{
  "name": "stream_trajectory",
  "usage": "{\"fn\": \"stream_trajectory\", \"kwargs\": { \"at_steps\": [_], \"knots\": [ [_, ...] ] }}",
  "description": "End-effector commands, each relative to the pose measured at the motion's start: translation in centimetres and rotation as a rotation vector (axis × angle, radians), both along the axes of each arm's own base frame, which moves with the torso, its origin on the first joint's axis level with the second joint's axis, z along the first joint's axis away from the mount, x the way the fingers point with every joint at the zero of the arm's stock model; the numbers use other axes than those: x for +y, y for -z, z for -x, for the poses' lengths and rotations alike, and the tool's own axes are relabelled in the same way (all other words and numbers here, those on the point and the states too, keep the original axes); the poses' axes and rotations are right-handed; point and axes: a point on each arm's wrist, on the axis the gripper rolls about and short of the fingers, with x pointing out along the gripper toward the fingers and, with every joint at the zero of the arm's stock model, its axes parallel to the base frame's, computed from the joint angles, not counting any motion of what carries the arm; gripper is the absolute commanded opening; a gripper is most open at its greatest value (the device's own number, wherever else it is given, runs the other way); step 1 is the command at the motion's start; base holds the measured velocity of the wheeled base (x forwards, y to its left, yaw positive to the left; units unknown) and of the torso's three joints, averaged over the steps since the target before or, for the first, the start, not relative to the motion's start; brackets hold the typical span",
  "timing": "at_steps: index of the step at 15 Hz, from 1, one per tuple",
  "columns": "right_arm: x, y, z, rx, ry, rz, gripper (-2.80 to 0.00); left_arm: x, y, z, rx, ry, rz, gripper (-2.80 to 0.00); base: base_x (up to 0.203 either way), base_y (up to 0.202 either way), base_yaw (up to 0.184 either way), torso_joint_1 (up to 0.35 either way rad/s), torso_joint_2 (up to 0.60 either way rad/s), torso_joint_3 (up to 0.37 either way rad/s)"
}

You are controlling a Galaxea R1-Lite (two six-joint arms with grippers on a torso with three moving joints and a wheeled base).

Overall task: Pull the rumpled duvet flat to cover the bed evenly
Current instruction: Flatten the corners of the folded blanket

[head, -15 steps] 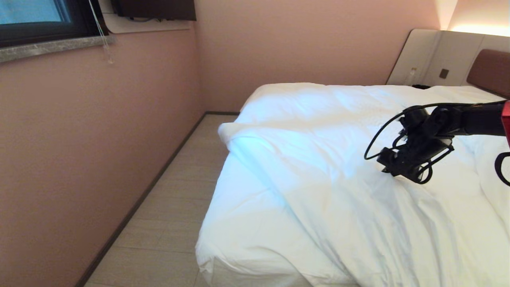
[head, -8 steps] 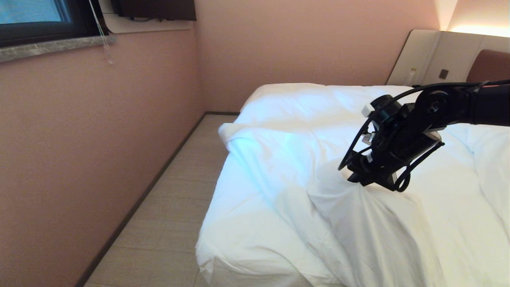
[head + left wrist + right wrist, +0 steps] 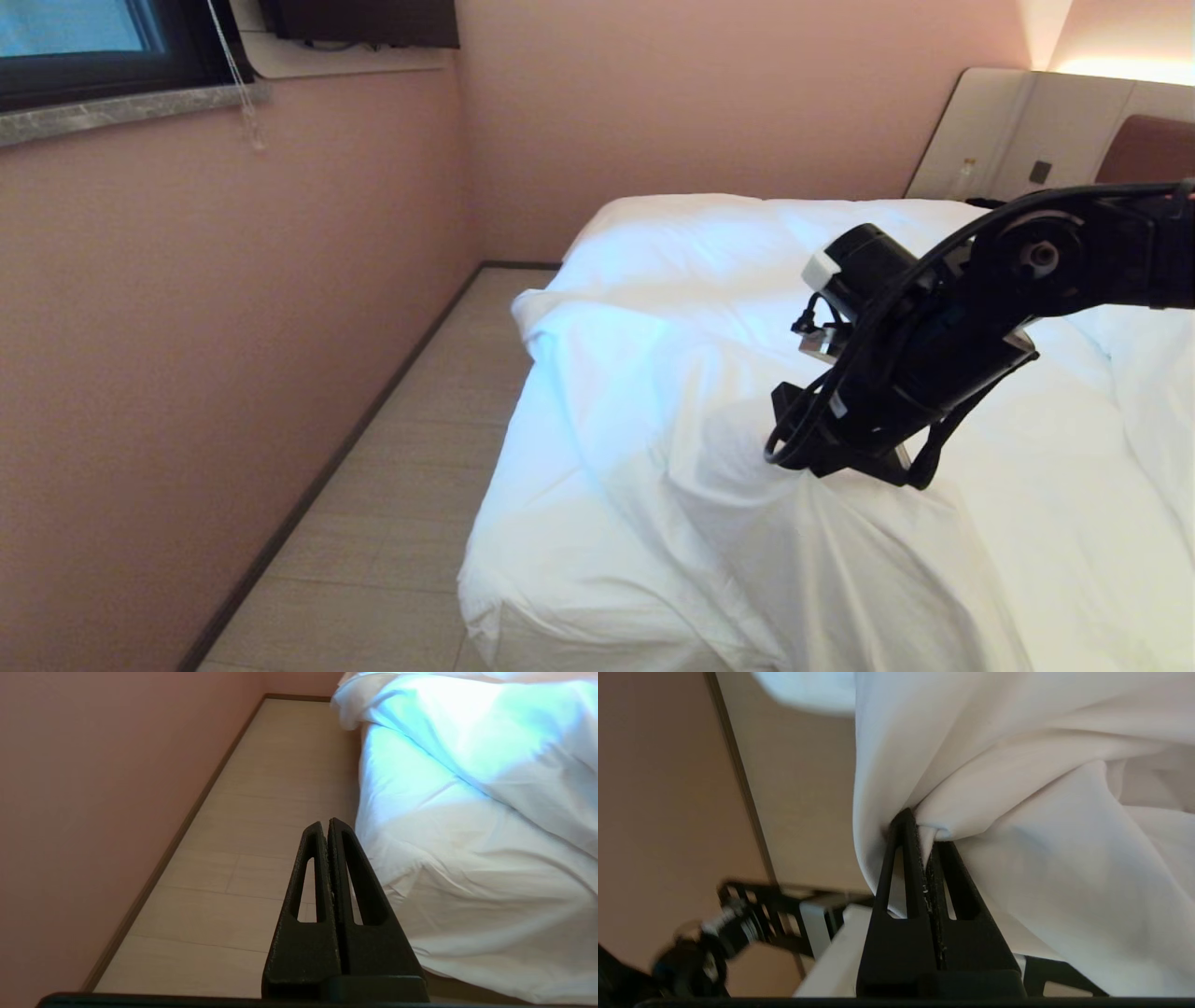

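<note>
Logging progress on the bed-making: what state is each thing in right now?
duvet: rumpled, a fold pinched and lifted into a peak, not yet flat.
bed: sheet bare along the side nearest the floor.
right gripper: shut on a fold of the duvet, above the bed.
left gripper: shut, holding nothing, over the floor beside the bed.

I see the black left gripper (image 3: pixel 327 826) closed, empty, over pale plank floor (image 3: pixel 261 826); rumpled puffy white duvet (image 3: pixel 476 812) at 2 o'clock.
</note>
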Motion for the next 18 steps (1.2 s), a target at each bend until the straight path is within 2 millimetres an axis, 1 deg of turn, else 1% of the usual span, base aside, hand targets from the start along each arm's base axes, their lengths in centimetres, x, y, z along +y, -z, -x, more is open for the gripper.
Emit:
{"fn": "stream_trajectory", "kwargs": {
  "at_steps": [1, 3, 6, 7, 9, 11, 13, 15, 16, 18],
  "knots": [
    [0.9, -0.1, 1.4, 0.006, -0.043, 0.001, -2.8, 0.0, 0.0, 0.0, 0.0, -0.001, 0.001, -2.8, 0.0, 0.0, 0.0, 0.0, 0.0, 0.0],
    [1.5, -0.1, 1.9, 0.007, -0.069, 0.004, -2.8, 0.0, 0.0, 0.0, 0.0, 0.0, 0.001, -2.8, 0.0, 0.0, 0.0, 0.0, 0.0, 0.0],
    [3.0, -0.4, 3.7, 0.002, -0.142, 0.004, -2.8, 0.0, 0.0, 0.0, 0.0, 0.001, 0.001, -2.8, 0.0, 0.0, 0.0, 0.0, 0.0, 0.0],
    [3.3, -0.4, 4.0, 0.002, -0.155, 0.003, -2.8, 0.0, 0.0, 0.0, 0.0, -0.001, 0.001, -2.8, 0.0, 0.0, 0.0, 0.0, 0.0, 0.0],
    [3.9, -0.2, 4.3, 0.007, -0.174, 0.007, -2.8, 0.0, 0.0, 0.0, 0.0, -0.001, 0.001, -2.8, 0.0, 0.0, 0.0, 0.0, 0.0, 0.0],
    [4.6, 0.6, 4.5, 0.028, -0.198, 0.023, -2.8, 0.0, 0.0, 0.0, 0.0, -0.001, 0.001, -2.8, 0.0, 0.0, 0.0, 0.0, 0.0, 0.0],
    [4.9, 1.3, 4.4, 0.028, -0.201, 0.029, -2.8, 0.0, 0.0, 0.0, 0.0, -0.001, 0.001, -2.8, 0.0, 0.0, 0.0, 0.0, 0.0, 0.0],
    [5.0, 1.6, 4.3, 0.02, -0.201, 0.025, -2.8, 0.0, 0.0, 0.0, 0.0, -0.001, 0.001, -2.8, 0.0, 0.0, 0.0, 0.0, 0.0, 0.0],
    [4.9, 1.6, 4.2, 0.015, -0.197, 0.028, 0.0, 0.0, 0.0, 0.0, 0.0, -0.001, 0.001, -2.8, 0.0, 0.0, 0.0, 0.0, 0.0, 0.0],
    [4.8, 1.4, 4.2, -0.018, -0.172, 0.065, 0.0, 0.0, 0.0, 0.0, 0.0, -0.001, 0.001, -2.8, 0.0, 0.0, 0.0, 0.0, 0.0, 0.0]
  ]
}}
